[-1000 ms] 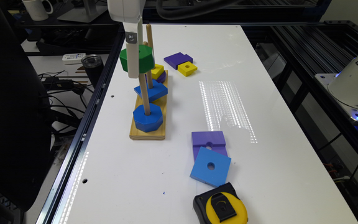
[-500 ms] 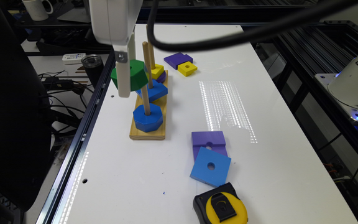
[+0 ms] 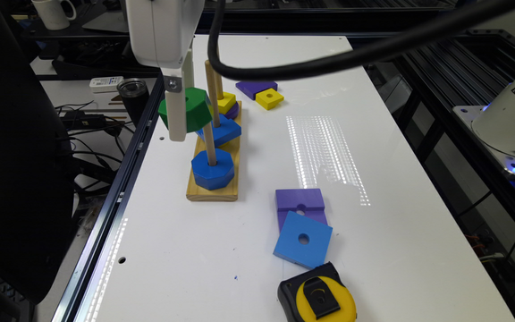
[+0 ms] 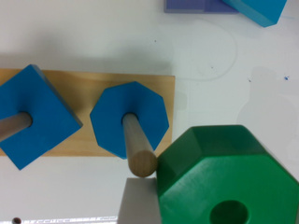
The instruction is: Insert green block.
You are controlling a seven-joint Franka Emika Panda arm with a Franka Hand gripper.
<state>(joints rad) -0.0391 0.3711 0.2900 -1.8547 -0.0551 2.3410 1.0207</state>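
Exterior view: gripper (image 3: 185,107) clamped on green block (image 3: 187,109), held aloft clear of the worktop (image 3: 373,250), off to the side of the pegboard base (image 3: 213,191) rather than above it. Shifted within the last second away from the pegs toward the worktop edge, so alignment with the target peg lost for now; likely a re-approach needed before insertion. Beyond the fingers: blue octagonal block (image 3: 213,169) already seated on the nearest peg (image 3: 210,144), blue square block (image 3: 220,130) on the next. Wrist view: fingers (image 4: 140,201) closed against the flank of the green block (image 4: 224,177), centre hole facing the camera. Peg tip (image 4: 142,163) just beside the block's edge, outside the hole; blue octagonal block (image 4: 129,120) below. Insertion not yet begun.
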